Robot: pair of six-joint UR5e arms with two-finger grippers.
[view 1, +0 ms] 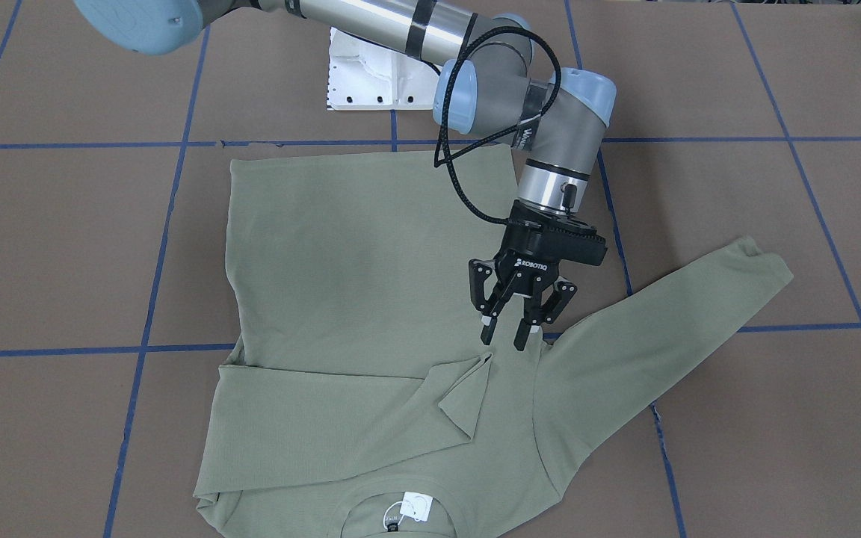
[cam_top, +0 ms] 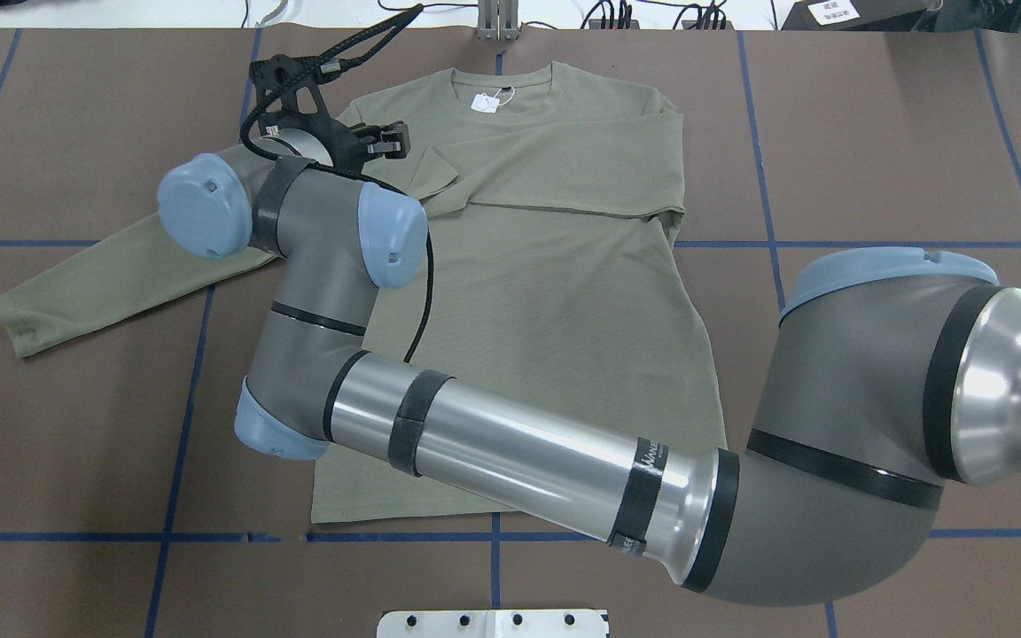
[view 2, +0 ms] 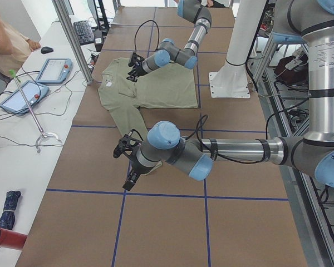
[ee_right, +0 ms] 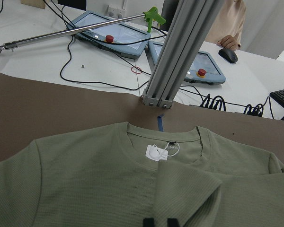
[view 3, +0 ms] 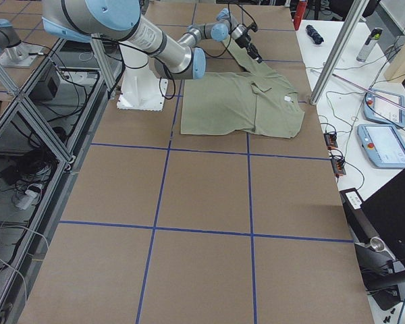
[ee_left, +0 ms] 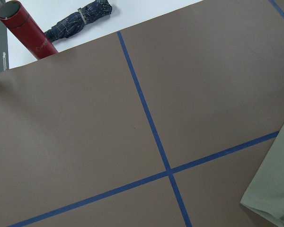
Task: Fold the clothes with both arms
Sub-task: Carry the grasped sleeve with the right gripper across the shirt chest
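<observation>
The sage-green shirt (view 1: 356,261) lies flat on the brown table, neck and white tag (view 1: 415,506) toward the operators' side. It also shows in the overhead view (cam_top: 546,292). One sleeve is folded across the chest, its cuff (view 1: 468,388) near the middle. The other sleeve (cam_top: 120,275) stretches out to my left. My right gripper (view 1: 504,336) reaches across and hovers well above the shirt behind the folded cuff, open and empty; its fingertips (ee_right: 148,221) show apart. My left gripper (view 2: 128,169) shows only in the exterior left view, near the outstretched cuff (ee_left: 274,198); it is open and empty.
The white pedestal base plate (view 1: 371,75) stands behind the shirt's hem. An aluminium post (ee_right: 180,52) and teach pendants (ee_right: 113,35) stand beyond the neck. A red bottle (ee_left: 23,28) and a folded umbrella (ee_left: 80,21) lie off the table's left end.
</observation>
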